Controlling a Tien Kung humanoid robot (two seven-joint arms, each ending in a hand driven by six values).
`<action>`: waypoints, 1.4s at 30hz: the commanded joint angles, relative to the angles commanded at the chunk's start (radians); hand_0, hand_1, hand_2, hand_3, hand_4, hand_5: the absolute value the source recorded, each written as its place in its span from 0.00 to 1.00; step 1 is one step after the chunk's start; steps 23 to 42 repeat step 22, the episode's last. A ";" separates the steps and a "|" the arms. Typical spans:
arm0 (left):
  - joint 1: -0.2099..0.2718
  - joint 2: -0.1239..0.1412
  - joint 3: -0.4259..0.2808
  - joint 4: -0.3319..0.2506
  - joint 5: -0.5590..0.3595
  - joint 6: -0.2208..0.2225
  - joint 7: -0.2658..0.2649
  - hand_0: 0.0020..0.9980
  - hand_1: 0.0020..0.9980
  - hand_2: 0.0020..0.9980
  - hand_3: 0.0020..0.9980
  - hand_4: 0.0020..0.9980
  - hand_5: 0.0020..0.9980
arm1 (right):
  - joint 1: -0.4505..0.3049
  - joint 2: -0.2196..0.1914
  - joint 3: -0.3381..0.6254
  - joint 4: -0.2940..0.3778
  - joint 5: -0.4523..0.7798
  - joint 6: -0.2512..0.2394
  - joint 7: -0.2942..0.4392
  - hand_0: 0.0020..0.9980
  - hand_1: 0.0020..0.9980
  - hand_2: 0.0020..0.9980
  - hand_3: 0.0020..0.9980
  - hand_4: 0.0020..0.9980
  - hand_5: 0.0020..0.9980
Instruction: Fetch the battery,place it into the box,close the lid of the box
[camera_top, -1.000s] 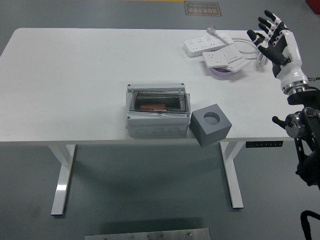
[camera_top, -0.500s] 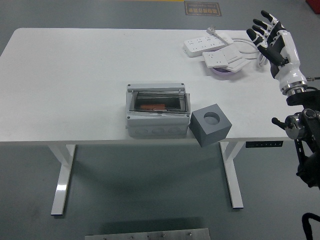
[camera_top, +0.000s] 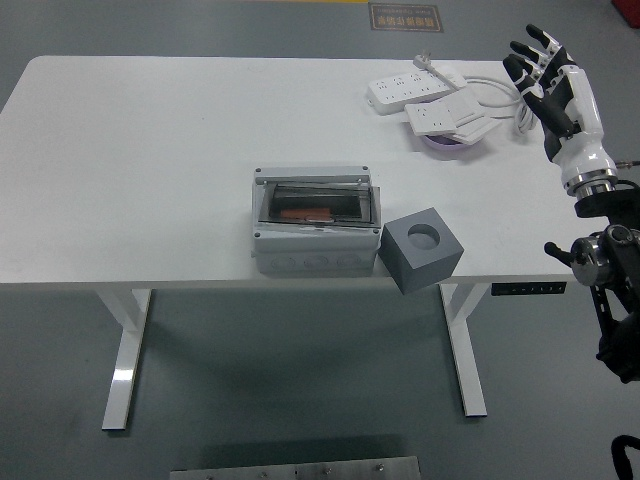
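Grey box (camera_top: 316, 233) with its clear lid down, near the tabletop (camera_top: 150, 150) front edge, holds the orange battery (camera_top: 306, 214) inside; grey cube (camera_top: 420, 249) touching at its 4 o'clock; right hand (camera_top: 556, 85) raised at 2 o'clock (fingers (camera_top: 530, 52) released, holding nothing).

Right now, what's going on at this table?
Nothing is being handled. The right hand is raised with fingers spread over the table's far right corner, holding nothing; the left arm is out of view. The grey box sits near the front edge, its clear lid looking shut, with an orange battery visible inside. A grey block stands beside it.
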 joint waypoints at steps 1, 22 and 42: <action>0.001 0.000 0.001 0.000 -0.002 0.000 -0.001 0.63 0.67 0.59 0.60 0.60 0.03 | -0.002 0.000 -0.002 0.000 0.003 -0.003 0.003 0.88 0.82 0.84 0.88 1.00 0.50; 0.002 0.002 0.009 0.001 -0.027 0.003 -0.009 0.64 0.67 0.59 0.60 0.60 0.04 | -0.008 0.012 0.008 0.010 0.009 -0.022 0.018 0.77 0.73 0.75 0.81 0.90 0.35; 0.002 0.002 0.009 0.001 -0.027 0.003 -0.009 0.64 0.67 0.59 0.60 0.60 0.04 | -0.008 0.012 0.008 0.010 0.009 -0.022 0.018 0.77 0.73 0.75 0.81 0.90 0.35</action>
